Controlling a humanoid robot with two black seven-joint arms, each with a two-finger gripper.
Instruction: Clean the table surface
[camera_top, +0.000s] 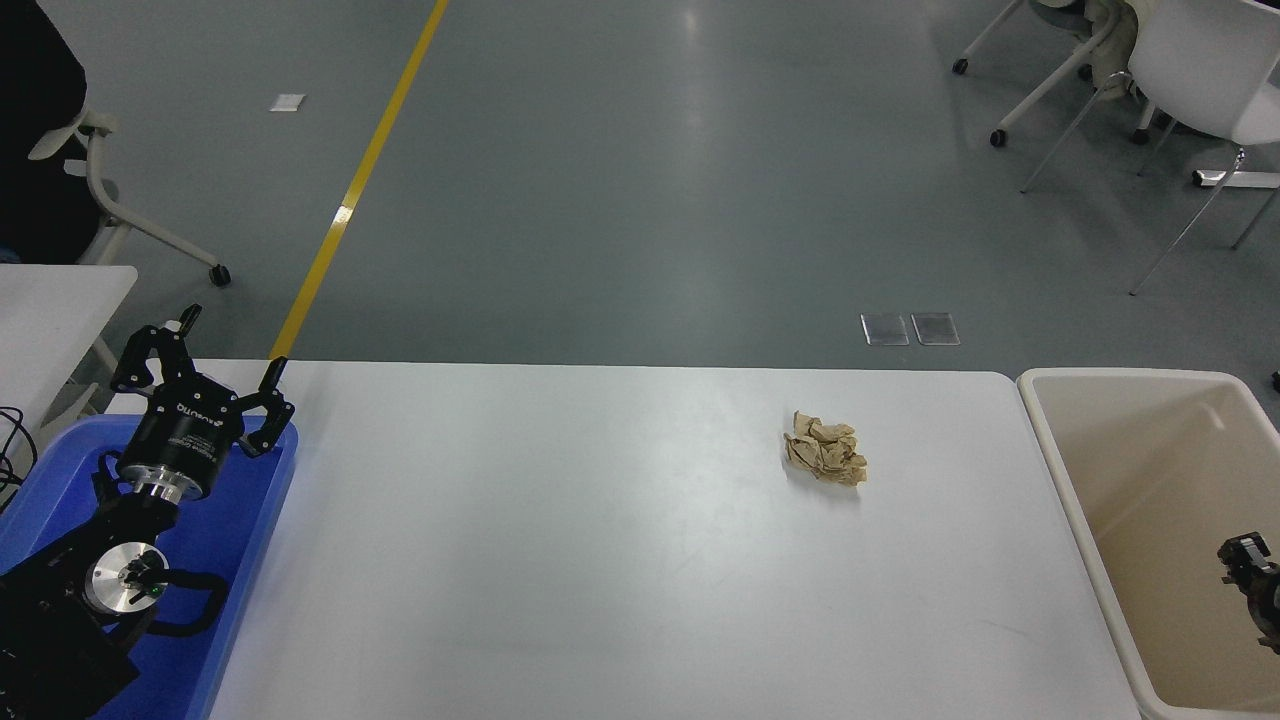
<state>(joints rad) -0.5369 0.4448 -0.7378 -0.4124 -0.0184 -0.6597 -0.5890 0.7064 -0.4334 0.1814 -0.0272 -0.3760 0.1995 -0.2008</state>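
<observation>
- While the table surface (560, 560) fills the middle of the view, a crumpled brown paper wad (825, 448) lies on it, right of centre and near the beige tub (1085, 480), probably the rubbish left to clear.
- Left gripper (205, 375) sits parked over a blue tray (255, 520) at the table's left edge, jaws spread wide and empty.
- Right gripper (1245, 560) hangs over the tub; it is mostly cut off, so I cannot tell its jaw state.
</observation>
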